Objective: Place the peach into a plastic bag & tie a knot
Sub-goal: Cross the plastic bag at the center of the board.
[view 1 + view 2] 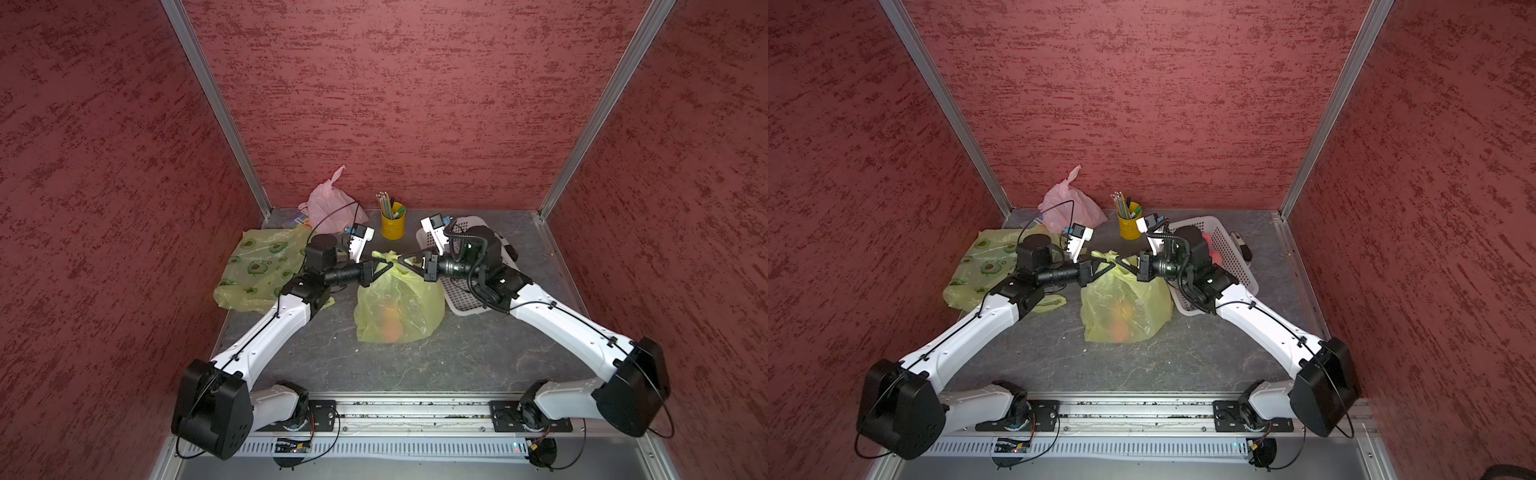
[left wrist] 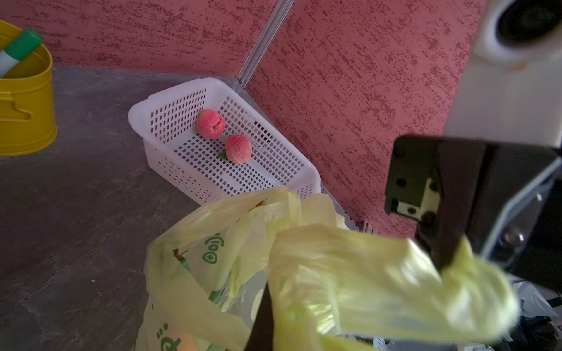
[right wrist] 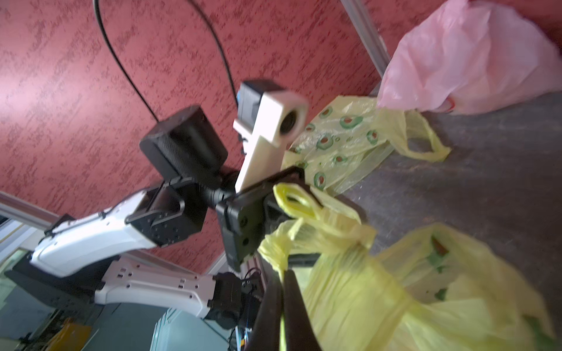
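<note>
A yellow plastic bag (image 1: 399,303) (image 1: 1125,303) stands mid-table, and the orange peach (image 1: 390,322) (image 1: 1121,322) (image 2: 185,343) shows through its side. Above the bag's mouth the two handles cross and twist together (image 3: 346,243). My left gripper (image 1: 388,265) (image 1: 1112,264) (image 2: 273,328) comes in from the left, shut on one handle, whose loop (image 3: 292,200) sticks out of it. My right gripper (image 1: 401,258) (image 1: 1120,260) (image 3: 282,304) comes in from the right, shut on a thin strip of the other handle. The two sets of fingertips almost touch.
A white perforated basket (image 1: 457,301) (image 1: 1233,253) (image 2: 140,109) at the right holds two pink peaches (image 2: 211,124) (image 2: 238,149). A yellow cup of pencils (image 1: 392,226) stands behind the bag. A pink bag (image 1: 332,208) and an avocado-print bag (image 1: 257,270) lie at the back left.
</note>
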`<state>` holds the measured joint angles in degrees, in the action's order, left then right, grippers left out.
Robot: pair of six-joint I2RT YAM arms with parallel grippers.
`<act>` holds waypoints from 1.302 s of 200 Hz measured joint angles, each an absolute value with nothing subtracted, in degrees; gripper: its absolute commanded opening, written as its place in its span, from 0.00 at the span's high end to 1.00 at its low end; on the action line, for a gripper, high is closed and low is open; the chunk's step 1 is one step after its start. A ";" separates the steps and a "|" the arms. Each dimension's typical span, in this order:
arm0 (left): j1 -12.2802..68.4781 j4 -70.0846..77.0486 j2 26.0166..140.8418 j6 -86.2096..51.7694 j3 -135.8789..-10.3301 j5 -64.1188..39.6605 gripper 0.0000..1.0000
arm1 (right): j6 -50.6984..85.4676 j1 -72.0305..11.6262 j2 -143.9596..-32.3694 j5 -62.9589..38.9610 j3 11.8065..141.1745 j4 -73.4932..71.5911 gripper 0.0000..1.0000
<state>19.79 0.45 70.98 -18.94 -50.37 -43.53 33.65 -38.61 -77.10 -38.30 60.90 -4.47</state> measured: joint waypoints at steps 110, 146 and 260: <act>19.92 -4.60 72.88 -21.39 -51.07 -43.81 0.94 | 21.12 -40.88 -84.53 -25.74 59.46 2.72 1.00; 19.92 -5.50 72.77 -20.67 -51.57 -44.10 0.74 | 21.52 -41.08 -84.53 -23.59 59.46 2.90 1.00; 19.81 -3.88 71.79 -21.10 -51.31 -45.95 0.52 | 22.39 -41.04 -84.53 -24.47 59.46 2.92 1.00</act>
